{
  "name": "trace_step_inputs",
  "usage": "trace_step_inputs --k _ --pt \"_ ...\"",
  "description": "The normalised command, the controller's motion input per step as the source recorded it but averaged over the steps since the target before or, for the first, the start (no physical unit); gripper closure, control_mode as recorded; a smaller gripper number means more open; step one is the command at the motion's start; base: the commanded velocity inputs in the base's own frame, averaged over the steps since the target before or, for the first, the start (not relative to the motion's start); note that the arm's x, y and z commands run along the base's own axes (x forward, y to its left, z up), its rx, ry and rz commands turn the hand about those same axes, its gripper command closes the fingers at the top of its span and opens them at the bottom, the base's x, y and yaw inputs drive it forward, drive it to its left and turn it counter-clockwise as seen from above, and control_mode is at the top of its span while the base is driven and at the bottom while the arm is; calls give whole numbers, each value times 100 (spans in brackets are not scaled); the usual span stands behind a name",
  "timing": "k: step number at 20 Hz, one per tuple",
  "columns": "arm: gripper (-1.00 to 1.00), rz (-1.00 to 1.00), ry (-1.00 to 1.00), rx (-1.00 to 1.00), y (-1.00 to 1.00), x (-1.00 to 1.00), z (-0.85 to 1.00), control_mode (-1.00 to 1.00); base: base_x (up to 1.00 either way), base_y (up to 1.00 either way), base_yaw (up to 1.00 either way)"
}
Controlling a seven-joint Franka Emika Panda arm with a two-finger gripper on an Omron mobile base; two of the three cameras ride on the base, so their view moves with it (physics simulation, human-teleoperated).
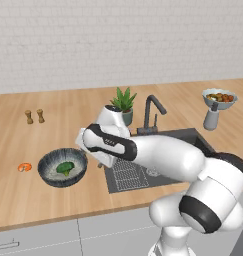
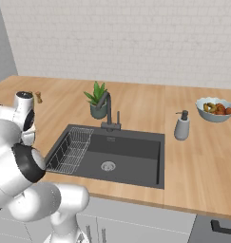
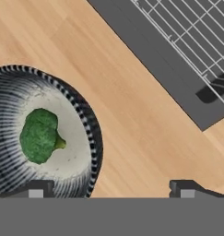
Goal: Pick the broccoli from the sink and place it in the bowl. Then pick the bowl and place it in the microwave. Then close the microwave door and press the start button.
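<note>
Green broccoli (image 3: 39, 135) already lies inside the bowl (image 1: 53, 177), which sits on the wooden surface (image 1: 68, 205) left of the sink (image 2: 131, 154). The pincer (image 3: 111, 188) hovers by the bowl's rim, tips apart and empty. Left to do: bowl into microwave, door shut, start pressed.

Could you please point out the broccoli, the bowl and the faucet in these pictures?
broccoli (image 3: 38, 136): hand view, middle of the green head.
bowl (image 1: 49, 179): left base view, near outer wall.
faucet (image 2: 107, 107): right base view, upright neck.
</note>
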Motion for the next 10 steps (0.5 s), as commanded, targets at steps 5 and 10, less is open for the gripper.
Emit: trace_step_inputs --k 5,10 --pt "-100 3 18 -16 10 42 -6 -100 0 0 0" --pt "-100 2 0 -1 0 30 -22 -100 0 0 0"
